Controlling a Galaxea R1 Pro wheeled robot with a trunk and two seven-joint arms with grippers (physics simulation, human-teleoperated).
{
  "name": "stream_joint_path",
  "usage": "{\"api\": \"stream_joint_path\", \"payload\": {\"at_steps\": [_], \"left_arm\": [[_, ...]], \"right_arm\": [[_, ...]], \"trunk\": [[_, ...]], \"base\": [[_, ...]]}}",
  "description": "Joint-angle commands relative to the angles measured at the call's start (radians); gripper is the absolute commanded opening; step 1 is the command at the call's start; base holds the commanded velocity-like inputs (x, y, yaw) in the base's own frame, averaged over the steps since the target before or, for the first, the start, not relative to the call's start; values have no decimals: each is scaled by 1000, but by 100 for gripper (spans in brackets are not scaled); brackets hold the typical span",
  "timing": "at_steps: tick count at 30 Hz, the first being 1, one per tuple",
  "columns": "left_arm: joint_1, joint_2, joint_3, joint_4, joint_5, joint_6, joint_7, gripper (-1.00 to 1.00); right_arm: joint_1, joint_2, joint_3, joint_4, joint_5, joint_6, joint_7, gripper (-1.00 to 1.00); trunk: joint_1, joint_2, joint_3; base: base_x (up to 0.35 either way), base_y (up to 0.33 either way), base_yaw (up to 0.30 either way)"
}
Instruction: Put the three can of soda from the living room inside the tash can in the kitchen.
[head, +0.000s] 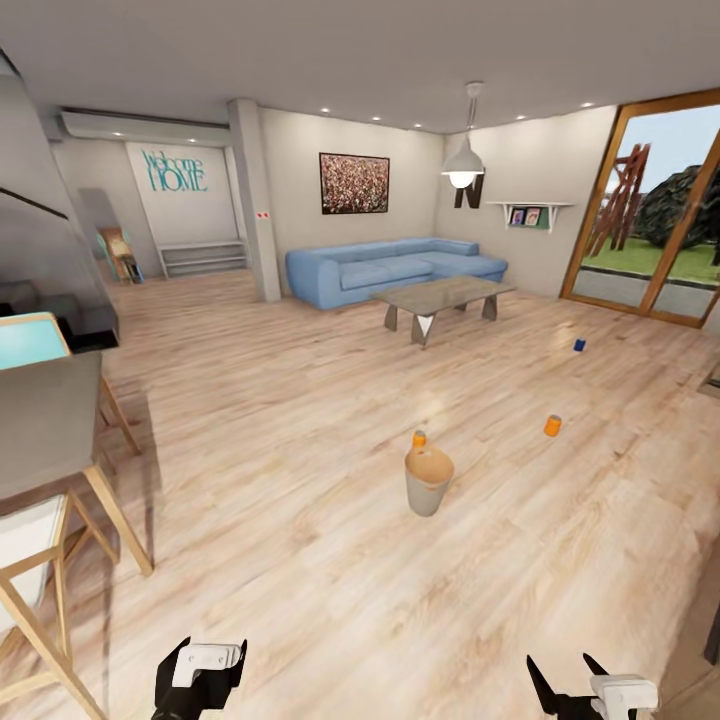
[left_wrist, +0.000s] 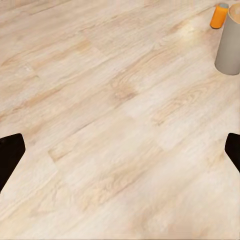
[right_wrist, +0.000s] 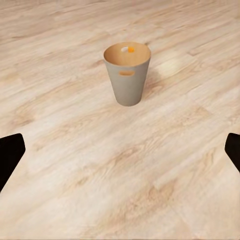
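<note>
While you stand back from the tash can (head: 429, 482), none of the three cans looks to be inside it yet. One orange can (head: 420, 438) sits just behind its far rim, another orange can (head: 552, 425) lies farther right, and the blue can (head: 579, 345) is far right, near the glass doors (head: 650, 210). Your left gripper (head: 200, 668) and right gripper (head: 590, 692) both hang spread wide, holding nothing.
</note>
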Motion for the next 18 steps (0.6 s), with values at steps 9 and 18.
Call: {"api": "stream_joint_path", "payload": {"at_steps": [9, 18], "left_arm": [[0, 0, 0, 0, 0, 0, 0, 100], [0, 0, 0, 0, 0, 0, 0, 100]], "right_arm": [[0, 0, 0, 0, -1, 0, 0, 100], [0, 0, 0, 0, -1, 0, 0, 100]], "trunk": [[0, 0, 0], [0, 0, 0]], "base": [[324, 0, 0], [324, 0, 0]]}}
